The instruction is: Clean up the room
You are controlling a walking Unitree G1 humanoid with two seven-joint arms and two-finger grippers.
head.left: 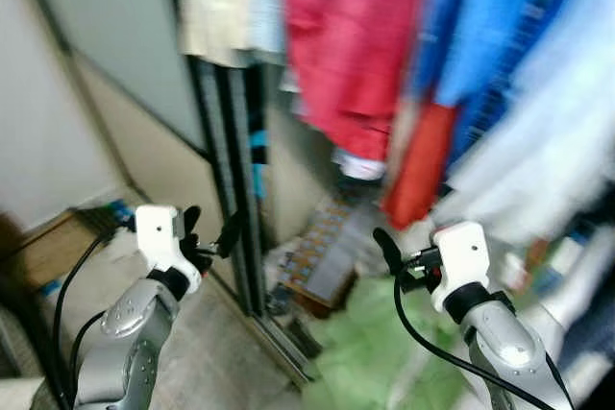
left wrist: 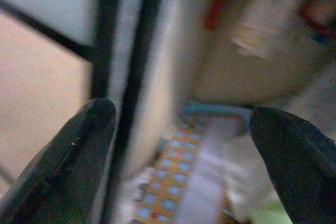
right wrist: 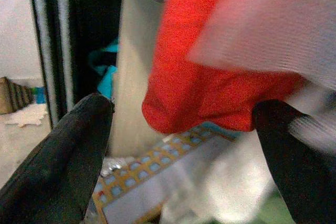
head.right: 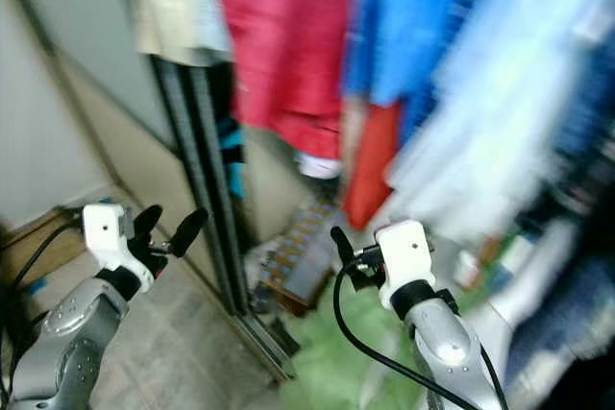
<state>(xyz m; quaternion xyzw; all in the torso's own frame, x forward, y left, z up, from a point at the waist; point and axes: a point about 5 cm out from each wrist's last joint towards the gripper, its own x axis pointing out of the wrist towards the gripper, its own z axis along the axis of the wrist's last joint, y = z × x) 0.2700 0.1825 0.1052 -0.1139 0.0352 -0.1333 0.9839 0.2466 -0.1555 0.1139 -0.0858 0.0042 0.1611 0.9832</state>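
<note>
Presently I hold the left gripper [head.left: 209, 234] raised before the dark sliding wardrobe door frame [head.left: 231, 189], fingers spread wide, empty. The right gripper [head.right: 343, 249] hovers likewise open, empty, above the crumpled green cloth [head.left: 370, 348] on the floor. Judged: approach stage; next, turn left away from the cloth. Blur obscures the hanging red garment [head.left: 351, 36].

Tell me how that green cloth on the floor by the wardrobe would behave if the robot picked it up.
The green cloth lies crumpled in soft folds, so it would probably go limp and drape from the jaws. It looks like thin fabric, so likely light. Bunched on the floor beside the patterned box, it may trail or drag when lifted; blur hides finer detail.
</note>
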